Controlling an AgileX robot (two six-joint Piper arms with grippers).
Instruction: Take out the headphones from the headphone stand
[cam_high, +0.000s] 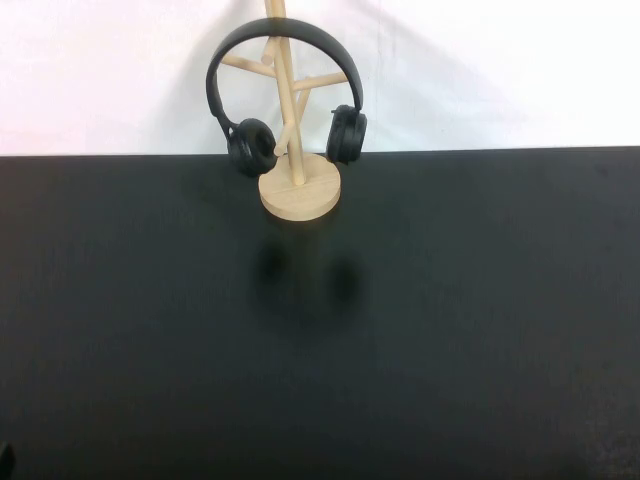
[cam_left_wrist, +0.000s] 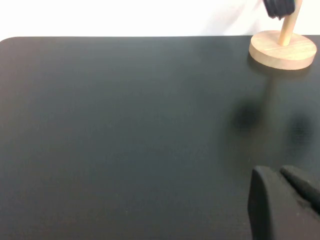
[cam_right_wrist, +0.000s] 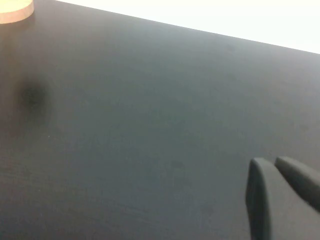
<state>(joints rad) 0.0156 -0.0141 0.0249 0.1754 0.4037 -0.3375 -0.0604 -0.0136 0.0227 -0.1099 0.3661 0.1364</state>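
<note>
The matte black headphones (cam_high: 250, 147) hang on the light wooden headphone stand (cam_high: 299, 190) at the back middle of the black table. The headband arches over the upper pegs and an ear cup hangs on each side of the post. My left gripper (cam_left_wrist: 275, 171) is shut and empty, well above the table near its front left, far from the stand's base (cam_left_wrist: 283, 49). One ear cup (cam_left_wrist: 278, 7) shows at the left wrist view's edge. My right gripper (cam_right_wrist: 270, 161) is shut and empty near the front right. A sliver of the stand's base (cam_right_wrist: 15, 12) shows in the right wrist view.
The black table (cam_high: 320, 350) runs the full width, with its far edge against a white wall (cam_high: 500, 70) just behind the stand. Faint reflections of the ear cups lie on the table in front of the base.
</note>
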